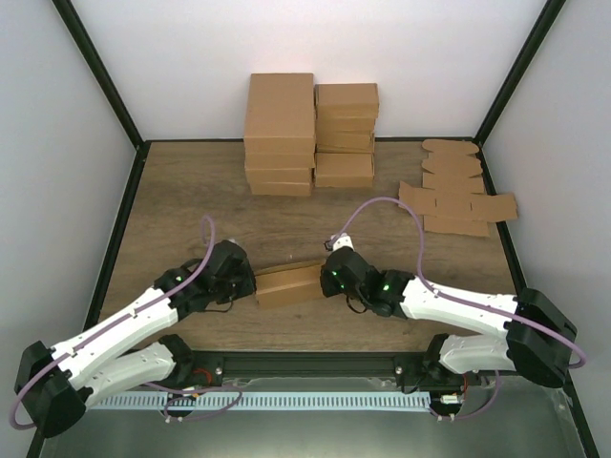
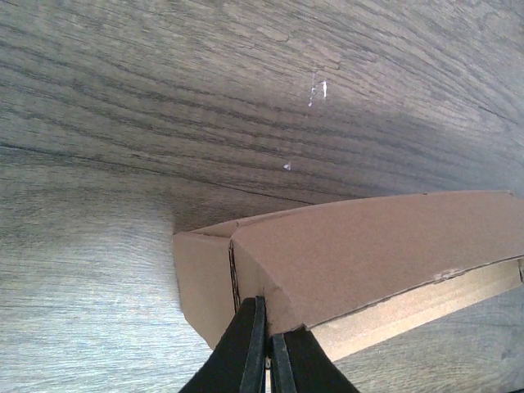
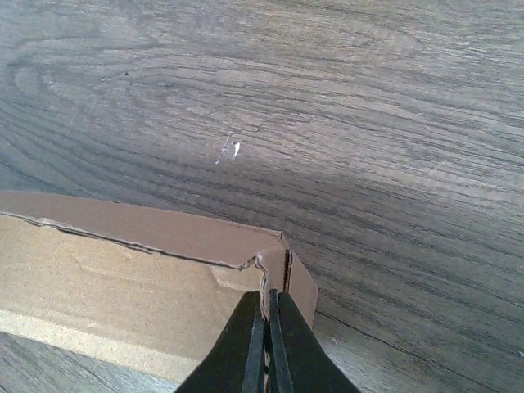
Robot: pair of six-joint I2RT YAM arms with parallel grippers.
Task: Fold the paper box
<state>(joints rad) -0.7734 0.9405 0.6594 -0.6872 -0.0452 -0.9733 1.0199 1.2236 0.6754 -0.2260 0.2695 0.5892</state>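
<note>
The paper box is a brown cardboard carton, partly folded, held above the wooden table between my two grippers. My left gripper is shut on its left end; in the left wrist view the black fingers pinch the corner of the paper box by its end flap. My right gripper is shut on the right end; in the right wrist view its fingers clamp the cardboard edge at the corner of the paper box, beside a folded end flap.
Two stacks of finished brown cartons stand at the back of the table. Several flat brown blanks lie at the back right. Black frame posts run along both sides of the table.
</note>
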